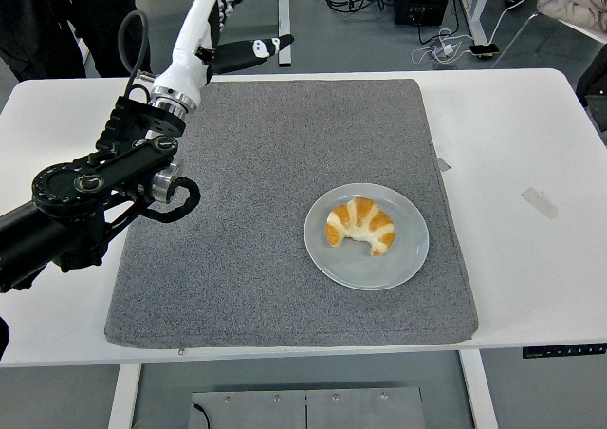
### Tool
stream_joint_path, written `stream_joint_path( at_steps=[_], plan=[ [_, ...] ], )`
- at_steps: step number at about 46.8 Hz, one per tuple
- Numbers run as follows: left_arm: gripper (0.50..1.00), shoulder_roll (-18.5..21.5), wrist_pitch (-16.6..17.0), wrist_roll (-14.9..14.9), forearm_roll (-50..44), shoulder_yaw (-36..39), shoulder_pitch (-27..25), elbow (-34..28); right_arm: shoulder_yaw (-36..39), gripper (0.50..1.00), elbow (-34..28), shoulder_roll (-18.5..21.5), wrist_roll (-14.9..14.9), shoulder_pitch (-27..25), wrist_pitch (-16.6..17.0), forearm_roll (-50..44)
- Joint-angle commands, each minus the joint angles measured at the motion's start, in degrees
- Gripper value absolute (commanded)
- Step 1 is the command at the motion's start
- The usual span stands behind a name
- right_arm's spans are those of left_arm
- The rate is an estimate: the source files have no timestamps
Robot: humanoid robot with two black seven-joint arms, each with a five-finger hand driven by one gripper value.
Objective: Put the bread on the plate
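Golden crescent-shaped bread [359,227] rests on round grey plate [410,255], mid grey felt mat [237,258]. White left hand [220,16] raised at far-left, fingers spread, empty. Placement looks complete; retreat clear of plate, no contact.

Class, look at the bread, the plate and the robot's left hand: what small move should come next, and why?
Probably just bring the left hand down to rest at the table's left edge. The bread already lies on the plate, untouched, and the hand is raised, open and empty beyond the grey mat, so nothing seems left to grasp.
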Motion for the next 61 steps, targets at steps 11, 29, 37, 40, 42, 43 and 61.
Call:
stream_joint_path(
  at_steps=[11, 29, 37, 40, 42, 43, 61],
  plan=[
    [0.968, -0.35, -1.41, -1.44, -6.80, -7.87, 3.63, 0.77, 0.00, 1.000, 0.00, 0.00, 0.00, 0.00, 0.00, -0.02],
    [0.968, -0.96, -20.47, -1.26, -20.87, -14.02, 2.58, 19.14, 0.00, 1.000, 0.00, 0.00, 0.00, 0.00, 0.00, -0.02],
    [0.969, -2.46, -29.35, -1.26, -24.38, -14.55, 1.00, 27.14, 0.00, 1.000, 0.00, 0.00, 0.00, 0.00, 0.00, -0.02],
    [0.968, -2.54, -31.90, -1.17, -26.93, -15.34, 0.30, 29.42, 0.00, 1.000, 0.00, 0.00, 0.00, 0.00, 0.00, -0.02],
    [0.968, -2.72, -33.31, -1.17, -28.52, -15.95, 0.12, 30.74, 0.00, 1.000, 0.00, 0.00, 0.00, 0.00, 0.00, 0.07],
    [0.968, -2.89, -34.02, -1.08, -29.22, -16.13, 0.03, 31.18, 0.00, 1.000, 0.00, 0.00, 0.00, 0.00, 0.09, -0.02],
    [0.968, -8.26, -35.78, 1.55, -33.70, -16.31, 0.29, 33.91, 0.70, 1.000, 0.18, 0.00, 0.00, -0.17, 0.09, 0.07]
  ],
)
